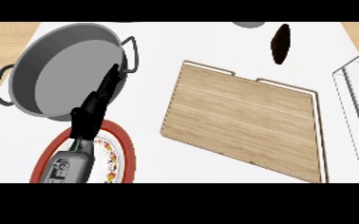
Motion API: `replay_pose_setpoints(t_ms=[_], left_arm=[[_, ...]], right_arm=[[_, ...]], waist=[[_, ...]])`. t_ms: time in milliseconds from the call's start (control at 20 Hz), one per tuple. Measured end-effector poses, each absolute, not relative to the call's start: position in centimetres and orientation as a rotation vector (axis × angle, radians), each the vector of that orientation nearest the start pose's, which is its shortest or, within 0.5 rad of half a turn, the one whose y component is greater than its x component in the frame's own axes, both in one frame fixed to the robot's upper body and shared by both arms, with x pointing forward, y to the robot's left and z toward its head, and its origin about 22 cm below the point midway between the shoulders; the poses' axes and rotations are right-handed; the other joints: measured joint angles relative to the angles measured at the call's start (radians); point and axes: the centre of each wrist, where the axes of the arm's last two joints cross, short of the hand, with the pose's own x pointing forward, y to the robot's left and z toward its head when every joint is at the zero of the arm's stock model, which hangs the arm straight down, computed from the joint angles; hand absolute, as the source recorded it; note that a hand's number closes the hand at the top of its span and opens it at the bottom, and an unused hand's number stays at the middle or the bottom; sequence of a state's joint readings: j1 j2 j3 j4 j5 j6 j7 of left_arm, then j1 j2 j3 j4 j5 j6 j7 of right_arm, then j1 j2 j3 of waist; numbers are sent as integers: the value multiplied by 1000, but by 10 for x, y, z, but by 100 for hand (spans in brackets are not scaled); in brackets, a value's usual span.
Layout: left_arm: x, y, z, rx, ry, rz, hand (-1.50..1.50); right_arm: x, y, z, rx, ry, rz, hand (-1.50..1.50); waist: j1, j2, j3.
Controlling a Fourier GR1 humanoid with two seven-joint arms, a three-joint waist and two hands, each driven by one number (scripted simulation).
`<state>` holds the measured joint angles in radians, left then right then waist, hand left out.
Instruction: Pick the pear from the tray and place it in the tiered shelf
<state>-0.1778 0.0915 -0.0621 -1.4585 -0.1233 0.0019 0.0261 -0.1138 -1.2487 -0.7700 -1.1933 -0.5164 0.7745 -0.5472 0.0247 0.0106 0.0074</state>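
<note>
The wooden tray point(245, 118) lies right of the middle, and its top shows nothing on it. Beyond its far edge, a dark brown, elongated thing point(281, 43) rests on the white counter; I cannot tell if it is the pear. At the right edge, a piece of the pale tiered shelf point(348, 81) shows. My left hand point(95, 105) comes in from the lower left with fingers straight, pointing up over the rim of the grey pan. It holds nothing. My right hand shows nowhere.
A large grey two-handled pan point(60, 66) fills the upper left. A red-rimmed plate point(120, 144) sits under my left forearm at the lower left. A grey round object point(249, 24) peeks in at the top edge.
</note>
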Motion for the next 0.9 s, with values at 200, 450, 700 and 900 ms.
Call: replay_pose_setpoints(t_ms=[200, 450, 700, 900], left_arm=[[285, 215, 16, 82, -1590, -278, 0], [288, 217, 18, 84, -1587, -284, 0], [288, 211, 17, 67, -1588, -296, 0], [289, 207, 16, 63, -1594, -297, 0]], right_arm=[[178, -553, 333, -430, -2357, 697, 150], [190, -551, 316, -432, -2360, 697, 150], [209, -549, 287, -230, -2305, 592, 150], [219, -547, 283, -170, -2273, 575, 150]], waist=[[6, 1, 0], [11, 1, -2], [24, 1, -3], [26, 0, -5]])
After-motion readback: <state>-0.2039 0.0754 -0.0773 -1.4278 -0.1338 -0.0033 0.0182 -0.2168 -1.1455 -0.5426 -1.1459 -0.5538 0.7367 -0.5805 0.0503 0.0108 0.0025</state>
